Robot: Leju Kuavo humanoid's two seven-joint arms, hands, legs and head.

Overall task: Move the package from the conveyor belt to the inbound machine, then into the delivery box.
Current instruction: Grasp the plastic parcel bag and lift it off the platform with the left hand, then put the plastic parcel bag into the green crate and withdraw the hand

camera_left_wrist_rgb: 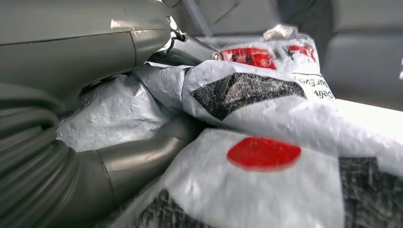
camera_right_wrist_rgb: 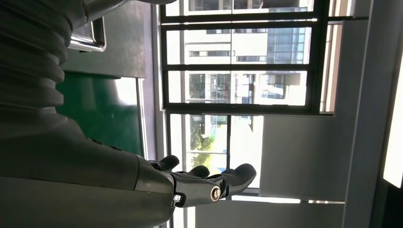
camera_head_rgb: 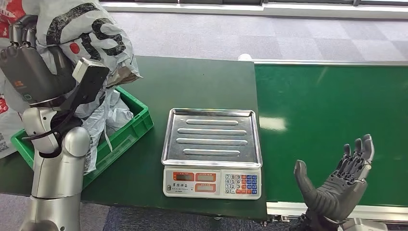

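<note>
Our left hand (camera_head_rgb: 26, 62) gripped the package (camera_head_rgb: 89, 33), a crumpled grey plastic mailer with bold black lettering and a red dot, raised above the green crate (camera_head_rgb: 137, 122). In the left wrist view we saw a red-and-white label on it (camera_left_wrist_rgb: 252, 56), its words too blurred to read. The crate, on the dark green table (camera_head_rgb: 202, 86), held more grey mailers (camera_head_rgb: 110, 118). Beside the crate stood the scale (camera_head_rgb: 212, 151), its steel tray bare, with red displays and a number keypad. Our right hand (camera_head_rgb: 339, 185) was open, palm up, fingers spread, over the green conveyor belt (camera_head_rgb: 332, 106).
</note>
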